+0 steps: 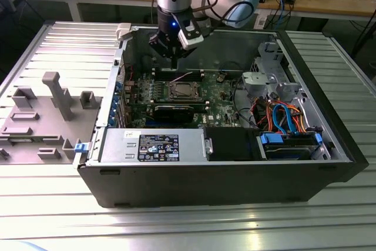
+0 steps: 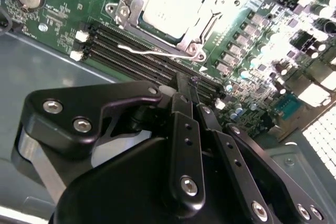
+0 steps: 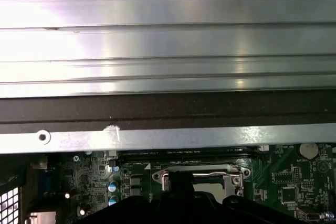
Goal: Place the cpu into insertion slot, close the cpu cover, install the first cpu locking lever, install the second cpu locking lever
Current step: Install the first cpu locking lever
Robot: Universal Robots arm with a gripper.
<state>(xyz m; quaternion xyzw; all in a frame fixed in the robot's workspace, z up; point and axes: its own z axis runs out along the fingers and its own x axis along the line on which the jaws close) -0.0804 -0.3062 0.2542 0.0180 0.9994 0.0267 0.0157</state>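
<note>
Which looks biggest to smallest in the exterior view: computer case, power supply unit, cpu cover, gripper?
1. computer case
2. power supply unit
3. gripper
4. cpu cover

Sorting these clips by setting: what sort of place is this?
Likely a robotics lab or electronics workshop. An opened computer case lies on a ribbed metal table, a wooden bench behind holds cables and parts, and the arm's gripper hangs above the motherboard.
</note>
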